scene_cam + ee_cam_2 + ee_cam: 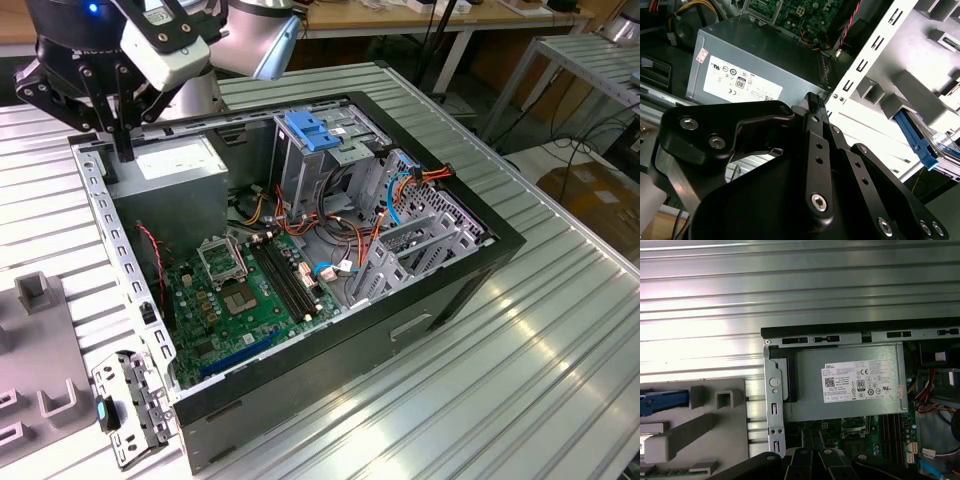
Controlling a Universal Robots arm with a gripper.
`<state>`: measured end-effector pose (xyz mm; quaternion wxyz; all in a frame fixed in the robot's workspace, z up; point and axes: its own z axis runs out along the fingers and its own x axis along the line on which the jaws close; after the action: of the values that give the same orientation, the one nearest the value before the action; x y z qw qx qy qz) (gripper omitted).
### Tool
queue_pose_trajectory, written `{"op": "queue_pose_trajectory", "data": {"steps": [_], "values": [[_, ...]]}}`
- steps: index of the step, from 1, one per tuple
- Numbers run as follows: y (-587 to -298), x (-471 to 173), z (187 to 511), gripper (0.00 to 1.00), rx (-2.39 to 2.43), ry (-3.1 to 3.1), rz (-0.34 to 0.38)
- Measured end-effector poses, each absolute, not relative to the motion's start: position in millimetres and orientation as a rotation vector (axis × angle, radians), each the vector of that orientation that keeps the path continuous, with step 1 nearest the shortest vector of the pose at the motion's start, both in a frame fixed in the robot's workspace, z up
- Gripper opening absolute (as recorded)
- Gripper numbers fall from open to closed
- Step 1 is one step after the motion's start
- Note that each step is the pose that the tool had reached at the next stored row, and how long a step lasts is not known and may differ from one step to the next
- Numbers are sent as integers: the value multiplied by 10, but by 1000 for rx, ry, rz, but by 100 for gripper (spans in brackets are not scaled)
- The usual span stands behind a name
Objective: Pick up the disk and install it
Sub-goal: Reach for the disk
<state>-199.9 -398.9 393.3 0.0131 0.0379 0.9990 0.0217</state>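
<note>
My gripper hangs at the far left corner of the open computer case, just above the case's left wall and beside the grey power-supply box. Its black fingers stand together with nothing between them. Of the disk, one blue rail with a sliver of silver metal beside it lies on the grey fixture tray, outside the case wall. The same blue rail is cut off at the edge of the first wrist view. The gripper is apart from it.
A blue latch piece tops the drive cage at the back of the case. The green motherboard and loose cables fill the floor. A perforated metal bracket lies by the case's near left corner on the ribbed table.
</note>
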Motion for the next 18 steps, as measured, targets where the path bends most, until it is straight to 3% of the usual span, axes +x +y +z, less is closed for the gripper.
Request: {"op": "queue_pose_trajectory", "data": {"steps": [18], "values": [[-3989,-2133,3933,11,118,3113,68]]}}
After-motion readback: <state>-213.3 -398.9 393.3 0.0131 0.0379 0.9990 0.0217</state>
